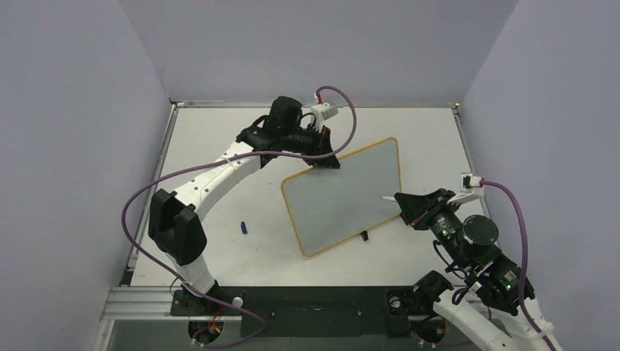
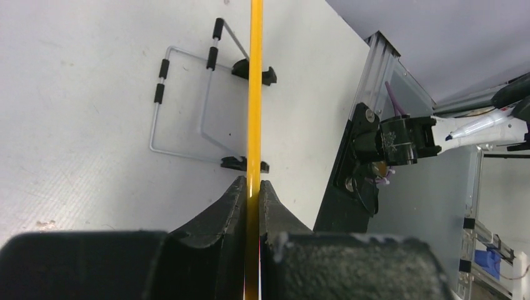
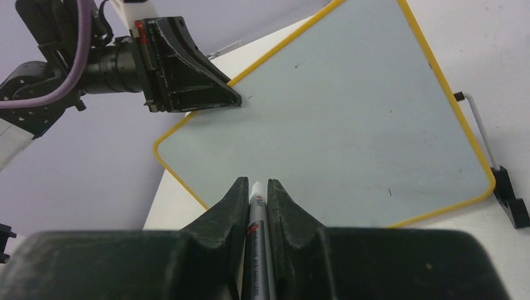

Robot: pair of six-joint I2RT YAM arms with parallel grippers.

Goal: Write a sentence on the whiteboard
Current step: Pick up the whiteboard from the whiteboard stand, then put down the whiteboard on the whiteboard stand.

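The whiteboard (image 1: 343,194) stands tilted on the table, white-faced with a yellow frame (image 2: 255,94). My left gripper (image 1: 325,159) is shut on its upper left edge; the left wrist view shows both fingers (image 2: 234,200) pressed against the frame. My right gripper (image 1: 403,205) is shut on a grey-white marker (image 3: 257,212), whose tip (image 1: 389,198) points at the board's right part, well clear of the surface. The board's face (image 3: 337,119) shows only a few tiny specks. No sentence is in view.
A small blue marker cap (image 1: 244,227) lies on the table left of the board. A wire stand (image 2: 187,106) with black feet (image 3: 509,200) props the board from behind. Purple cables loop off both arms.
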